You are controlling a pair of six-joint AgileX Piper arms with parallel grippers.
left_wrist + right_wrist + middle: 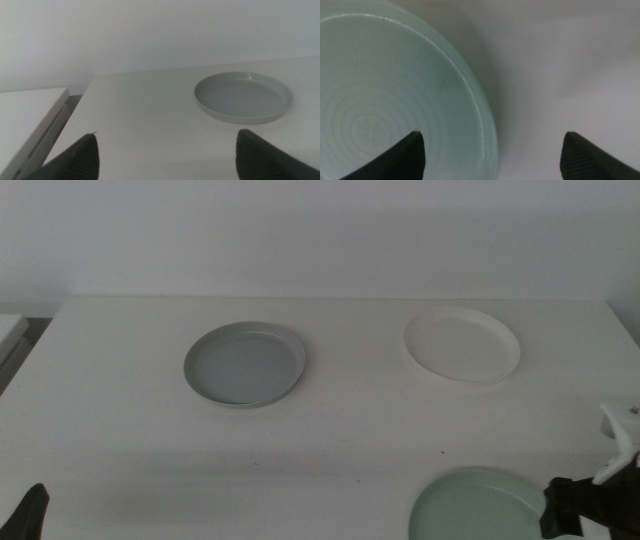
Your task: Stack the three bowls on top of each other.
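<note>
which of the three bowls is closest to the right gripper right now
The pale mint green shallow bowl, directly beside the open right gripper. The grey bowl and white bowl lie farther back.

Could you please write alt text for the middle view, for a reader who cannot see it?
Three shallow bowls sit apart, unstacked, on a white table: a grey bowl at centre-left, a white bowl at upper right and a mint green bowl at the bottom edge. The right end effector is beside the green bowl's right rim; the left end effector waits at the bottom-left corner.
</note>
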